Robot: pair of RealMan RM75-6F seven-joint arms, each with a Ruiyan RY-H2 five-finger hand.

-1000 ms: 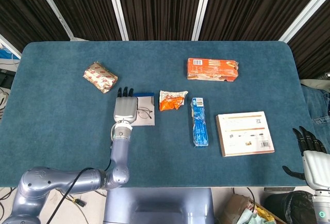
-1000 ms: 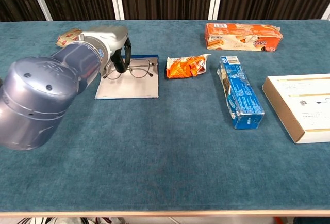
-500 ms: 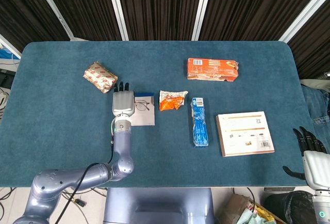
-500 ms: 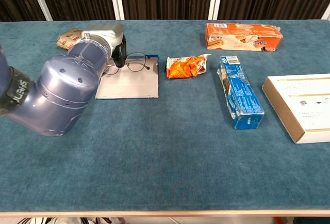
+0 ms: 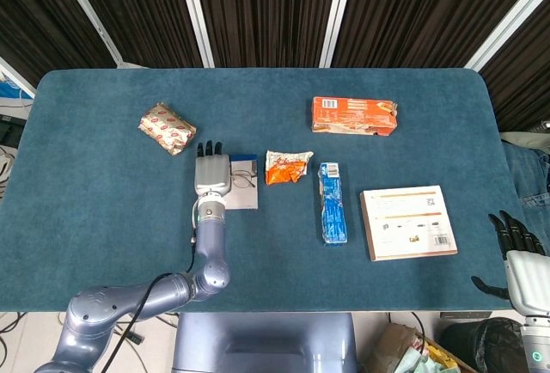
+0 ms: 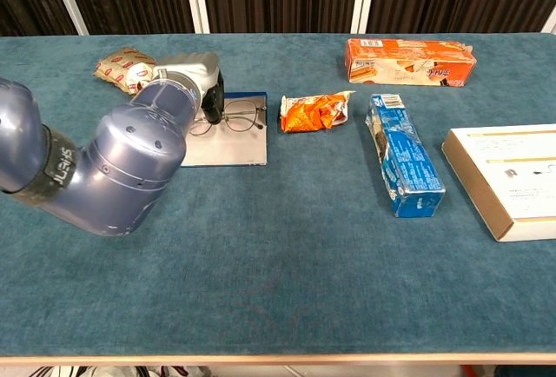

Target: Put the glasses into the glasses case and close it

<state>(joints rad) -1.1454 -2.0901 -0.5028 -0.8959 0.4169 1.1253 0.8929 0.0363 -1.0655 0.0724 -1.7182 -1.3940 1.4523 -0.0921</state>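
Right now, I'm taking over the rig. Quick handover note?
Left hand: down over the left side of the glasses, fingers at the frame; whether it actually grips them cannot be told from either view.
Right hand: idle off the table's right edge, fingers apart, holding nothing.
Glasses: lying on the flat grey and blue glasses case, left of the orange snack bag.
Done: glasses sit on the case; whether they are properly seated is unclear.
Left: confirm the glasses are fully in, then close the case.
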